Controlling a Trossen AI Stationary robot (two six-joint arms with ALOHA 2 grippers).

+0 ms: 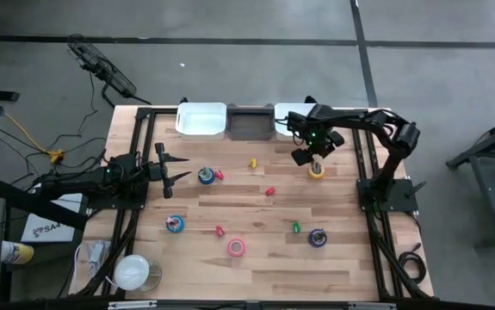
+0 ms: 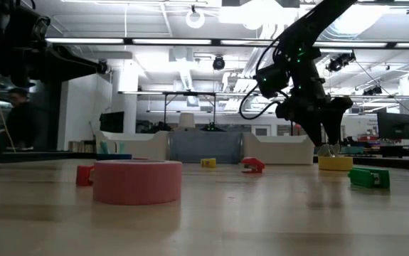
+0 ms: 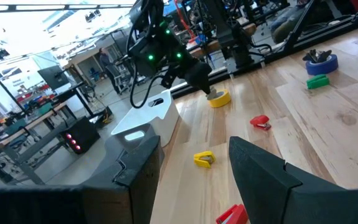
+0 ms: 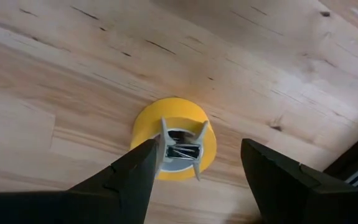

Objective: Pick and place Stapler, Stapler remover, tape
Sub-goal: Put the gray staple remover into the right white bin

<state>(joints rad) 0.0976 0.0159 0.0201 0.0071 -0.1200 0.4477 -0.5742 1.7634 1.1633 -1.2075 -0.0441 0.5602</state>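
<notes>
While the right gripper [image 4: 194, 165] hangs open just above the yellow tape roll [image 4: 175, 137], holding nothing, one finger sits over the roll's near rim and the other stands clear outside it, so my advice is to centre over the roll's hole, come down and close on the staple remover standing in it. Beyond that roll, at the surface's [image 1: 256, 258] far edge, stand a white bin [image 1: 201, 120], a grey bin [image 1: 250, 122] and another white bin [image 1: 288, 113]; none shows anything inside. Well apart, the left gripper [image 1: 176, 166] waits open and empty near the blue tape roll [image 1: 206, 176].
</notes>
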